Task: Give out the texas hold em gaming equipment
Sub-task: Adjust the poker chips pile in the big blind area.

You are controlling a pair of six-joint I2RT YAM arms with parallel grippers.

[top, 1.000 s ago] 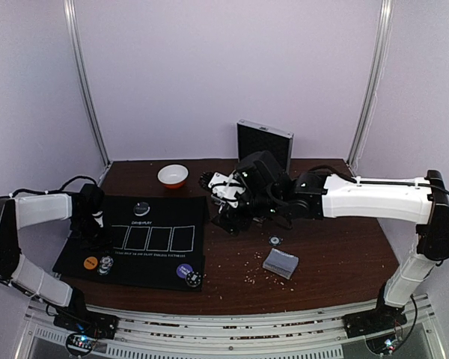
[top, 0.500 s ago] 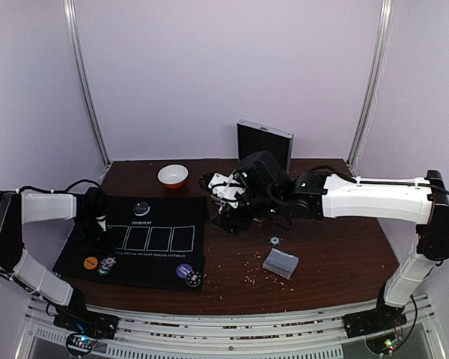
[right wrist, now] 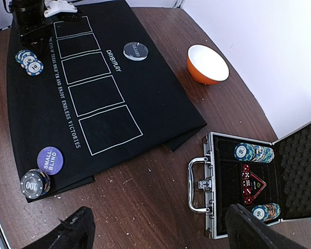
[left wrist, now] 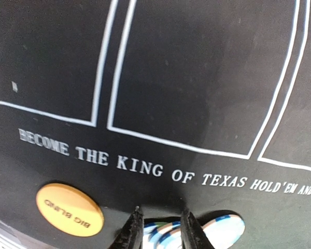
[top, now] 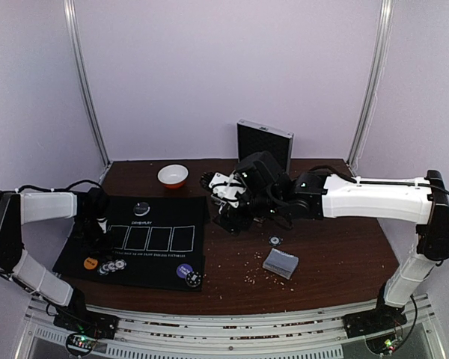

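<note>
Left gripper (left wrist: pixel 158 228) low over black mat (left wrist: pixel 197 78). Jaws parted by a narrow gap, nothing gripped. Striped chips (left wrist: pixel 220 228) lie overlapped under the tips, orange disc (left wrist: pixel 70 209) just beside (reads BIG BLIND). Right gripper (right wrist: pixel 158 231) spread wide, empty, above open case (right wrist: pixel 217 176). Purple disc (right wrist: pixel 50 158) and dark chip (right wrist: pixel 35 182) touch at the mat's corner. Card deck (top: pixel 280 262) on bare wood, apart from the mat.
</note>
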